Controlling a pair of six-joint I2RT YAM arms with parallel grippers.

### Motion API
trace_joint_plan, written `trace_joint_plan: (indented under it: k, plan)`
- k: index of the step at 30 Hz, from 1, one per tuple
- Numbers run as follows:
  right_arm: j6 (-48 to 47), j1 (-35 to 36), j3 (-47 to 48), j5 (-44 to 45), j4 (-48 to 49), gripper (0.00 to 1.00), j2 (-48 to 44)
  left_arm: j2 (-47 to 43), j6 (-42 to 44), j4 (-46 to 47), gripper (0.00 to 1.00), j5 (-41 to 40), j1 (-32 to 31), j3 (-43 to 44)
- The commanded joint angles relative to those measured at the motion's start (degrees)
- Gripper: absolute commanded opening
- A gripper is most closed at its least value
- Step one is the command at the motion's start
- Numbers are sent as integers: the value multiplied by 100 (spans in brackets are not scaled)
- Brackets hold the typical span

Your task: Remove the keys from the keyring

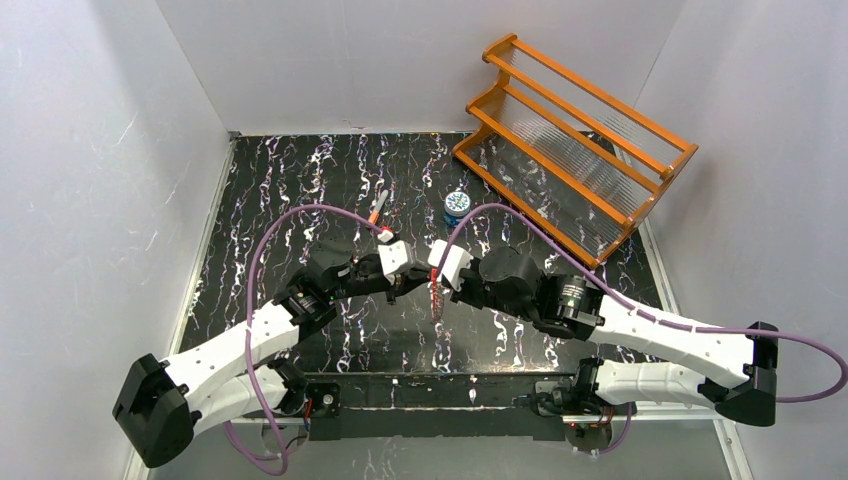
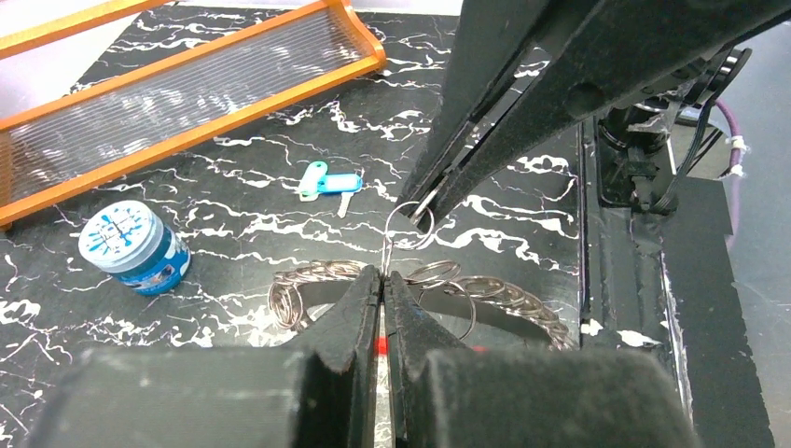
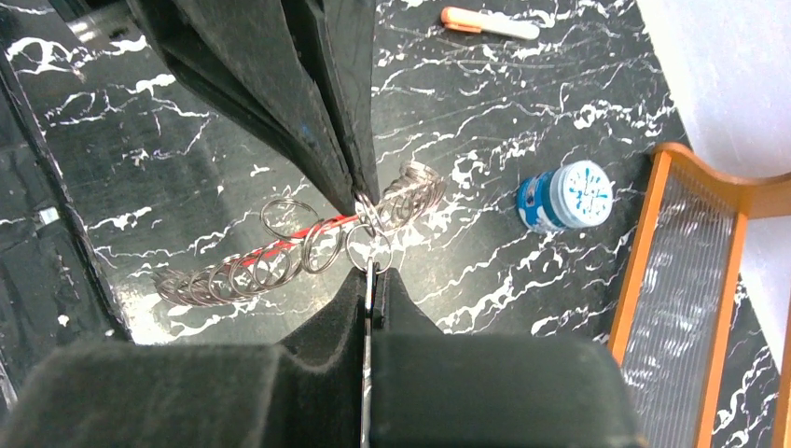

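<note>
Black, white-veined surface carries the loose things, with pale walls around it. The left hand and right hand meet tip to tip. Each is pressed together and pinches one small loop of the keyring. Its silvery coils and red strand hang in the air just below the right hand's tips and off to their left.

Beyond the left hand's tips and a little to their left lie keys with teal and blue heads. They are well apart from the loop and look already freed. I judge the job partway done.

Whether any key hangs on the coils I cannot tell. The fingers cover the pinched spot, and the top view shows only a red sliver between the hands.
</note>
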Motion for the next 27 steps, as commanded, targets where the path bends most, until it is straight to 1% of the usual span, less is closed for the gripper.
trace_joint_plan:
  k: [1, 12, 18, 27]
  plan:
    - [271, -2, -141, 276, 187, 1, -145, -188, 202, -167, 0, -188, 15, 115]
    - [609, -68, -387, -96, 506, 1, 28, -257, -102, 288, 0, -338, -24, -89]
    - [638, -113, -489, -198, 670, 1, 113, -279, -283, 541, 0, -191, -29, -176]
    - [658, -320, -559, -415, 688, 1, 49, -275, -288, 723, 0, -198, -35, -315]
